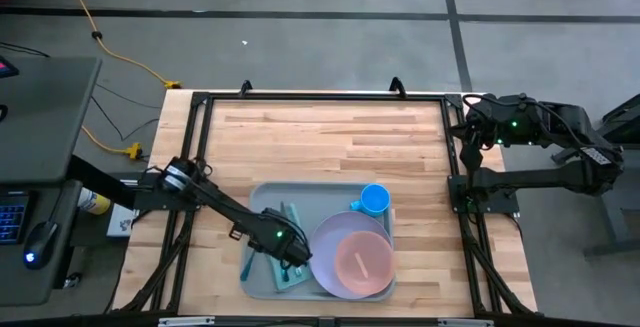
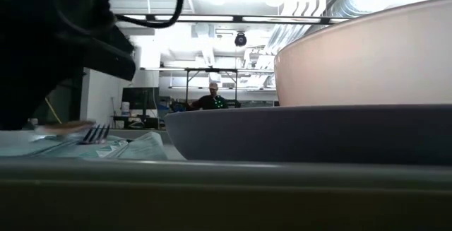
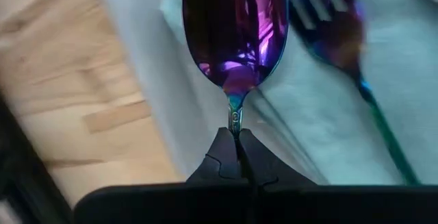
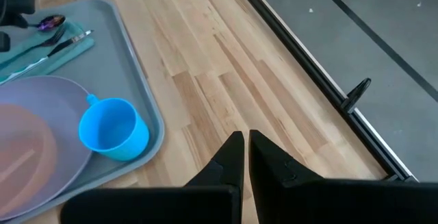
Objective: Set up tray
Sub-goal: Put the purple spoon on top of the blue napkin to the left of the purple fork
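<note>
One tray (image 1: 262,207), one lavender plate (image 1: 330,239) w/ one pink bowl (image 1: 362,260) on it, one blue cup (image 1: 374,200), one spoon (image 3: 235,29), one fork (image 3: 342,32), one pale green napkin (image 4: 31,49); two arms. The tray lies on the wooden desk (image 1: 330,137) toward its near edge, roughly mid-width. Left gripper (image 1: 292,255) is over the tray's left part, fingers closed on the spoon's thin neck, bowl of the spoon pointing away from the wrist; spoon shows an iridescent purple sheen. Fork lies just beside the spoon on the napkin. Plate fills the tray's right part, just beside the left gripper; cup stands in the tray's far right corner, handle toward the left. In the low view the plate and bowl block most of the sight line; fork tines show at left. Right gripper (image 4: 241,157) waits at the desk's far right edge, well apart from the tray, fingers nearly together w/ nothing between them
</note>
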{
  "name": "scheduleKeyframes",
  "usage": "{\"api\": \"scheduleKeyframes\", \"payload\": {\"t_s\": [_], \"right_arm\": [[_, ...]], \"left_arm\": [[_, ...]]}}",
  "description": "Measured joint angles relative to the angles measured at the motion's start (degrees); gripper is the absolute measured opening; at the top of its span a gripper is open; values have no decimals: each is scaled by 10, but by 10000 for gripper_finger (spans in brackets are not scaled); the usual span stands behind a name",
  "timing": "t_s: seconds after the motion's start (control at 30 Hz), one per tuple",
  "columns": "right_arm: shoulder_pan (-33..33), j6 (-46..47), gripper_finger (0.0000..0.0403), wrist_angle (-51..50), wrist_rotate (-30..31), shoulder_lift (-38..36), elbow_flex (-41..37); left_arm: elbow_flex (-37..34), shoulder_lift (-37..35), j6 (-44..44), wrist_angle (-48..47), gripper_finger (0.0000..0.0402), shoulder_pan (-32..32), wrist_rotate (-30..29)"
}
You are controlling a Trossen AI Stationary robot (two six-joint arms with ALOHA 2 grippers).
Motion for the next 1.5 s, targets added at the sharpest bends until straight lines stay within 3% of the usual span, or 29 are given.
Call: {"api": "scheduleKeyframes", "payload": {"t_s": [0.2, 0.33, 0.77, 1.03, 1.5], "right_arm": [[0, -2, 0, 1, 1, 0, 0], [0, -2, 0, 1, 2, 0, 0], [0, -15, 0, -7, 0, 0, 0], [0, -17, 0, -10, 0, 0, -1], [0, -19, 0, -14, -3, -1, -1]], "left_arm": [[62, 1, 4, -75, 12, 34, -40], [79, 1, 7, -72, 12, 51, -54], [79, 24, 4, -57, 12, 49, -17], [78, 36, -7, -117, 12, 26, 38], [78, 59, -11, -40, 12, 20, 52]]}}
